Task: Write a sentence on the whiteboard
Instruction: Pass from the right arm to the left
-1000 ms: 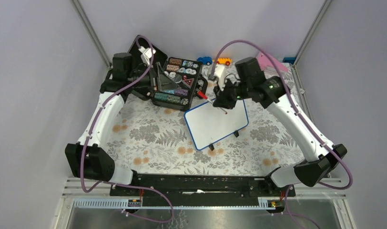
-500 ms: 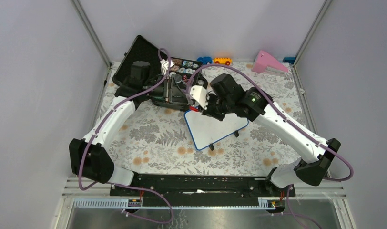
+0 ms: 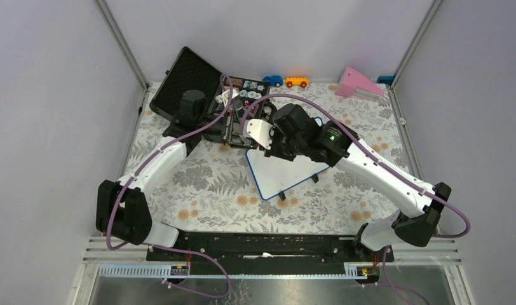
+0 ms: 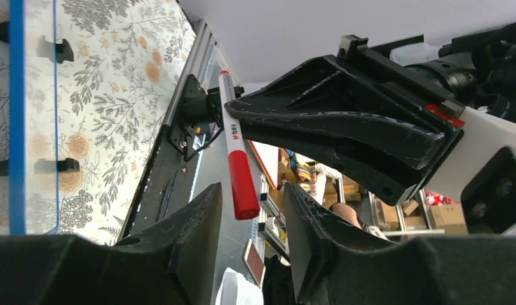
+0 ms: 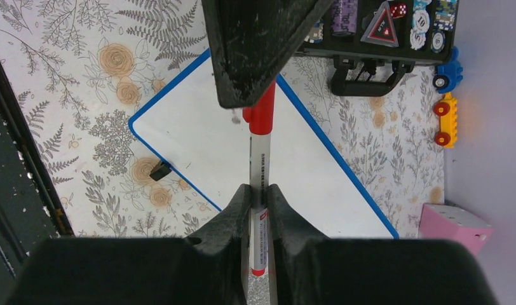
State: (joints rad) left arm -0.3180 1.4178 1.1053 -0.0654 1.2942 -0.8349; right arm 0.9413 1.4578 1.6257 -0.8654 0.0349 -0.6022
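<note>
My right gripper (image 5: pixel 257 194) is clamped narrow on the barrel of a white marker with a red cap (image 5: pixel 258 159), holding it out over the small white whiteboard with a thin blue frame (image 5: pixel 198 146). My left gripper (image 4: pixel 249 190) meets it from the other side: its fingers (image 4: pixel 198 216) stand a moderate width apart with the red cap (image 4: pixel 243 187) between them, a gap showing on each side, so they are not pressed on it. From above, the two grippers come together over the far left corner of the whiteboard (image 3: pixel 287 171), which lies on the floral-patterned counter (image 3: pixel 198 178) at a slant, its two small black feet (image 3: pixel 282 196) on the near edge. Just beyond it sits an open black case holding poker chips (image 3: pixel 239 95), lid propped back. Along the far edge of the counter are a small blue toy car (image 3: pixel 273 81), an orange toy car (image 3: pixel 297 81) beside it, and a pink wedge-shaped block (image 3: pixel 354 82) to the right.
</note>
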